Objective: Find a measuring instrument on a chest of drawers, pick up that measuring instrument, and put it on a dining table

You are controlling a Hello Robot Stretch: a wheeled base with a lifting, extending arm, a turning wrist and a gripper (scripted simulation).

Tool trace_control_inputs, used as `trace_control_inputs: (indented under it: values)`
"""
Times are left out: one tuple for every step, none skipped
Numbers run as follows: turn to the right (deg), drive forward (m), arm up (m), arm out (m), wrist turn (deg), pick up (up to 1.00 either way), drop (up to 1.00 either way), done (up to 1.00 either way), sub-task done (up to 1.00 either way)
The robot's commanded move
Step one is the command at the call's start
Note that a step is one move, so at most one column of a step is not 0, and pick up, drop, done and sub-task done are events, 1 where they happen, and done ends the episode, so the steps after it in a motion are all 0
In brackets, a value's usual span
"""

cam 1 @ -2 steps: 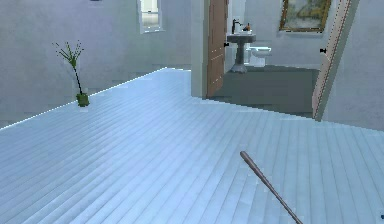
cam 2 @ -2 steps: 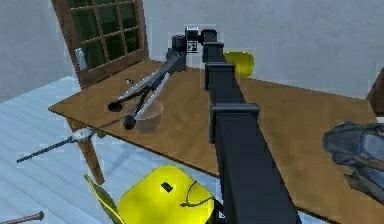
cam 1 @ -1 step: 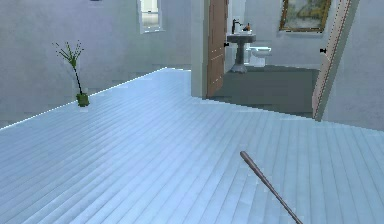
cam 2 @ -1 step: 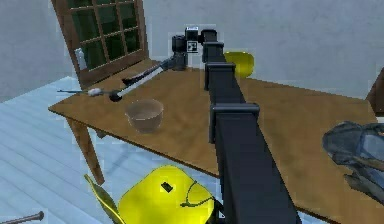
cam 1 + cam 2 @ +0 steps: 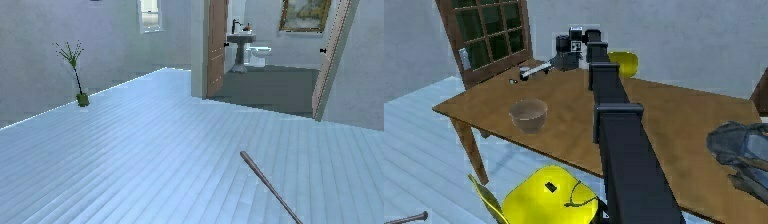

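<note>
Pale blue plank flooring [image 5: 150, 150] is recorded across the forward view, with a thin-leaved potted plant [image 5: 80, 92] against the wall and a long thin stick [image 5: 270, 187] lying flat on the boards. A wooden door [image 5: 217, 45] is seen standing open onto a small room where a washbasin [image 5: 240, 40], a toilet [image 5: 257, 55] and a framed picture [image 5: 305, 14] are noted. In the arm side view a wooden dining table [image 5: 674, 115] is taken as the landmark. A wooden door with glass panes is seen beyond its far edge. One yellow chair [image 5: 554, 195] is tucked at its near edge and another yellow chair [image 5: 622, 63] at its far side. A brownish bowl [image 5: 529, 115] is set upright on its top, and a dark grey bundle [image 5: 744, 155] is slumped at its right end. The arm [image 5: 619, 130] is stretched across the tabletop, and the gripper [image 5: 526, 73] is placed over the far part of the table, beyond the bowl. A small dark blob [image 5: 512, 83] is noted on the tabletop just at the finger ends; it cannot be made out as a measuring instrument. How the fingers are set cannot be told, nor whether anything is held.
</note>
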Motion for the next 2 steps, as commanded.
trace_control_inputs:
  values:
    - [0.0,0.00,0.00,0.00,45.0,0.00,0.00,0.00,0.00]
    - [0.0,0.00,0.00,0.00,21.0,0.00,0.00,0.00,0.00]
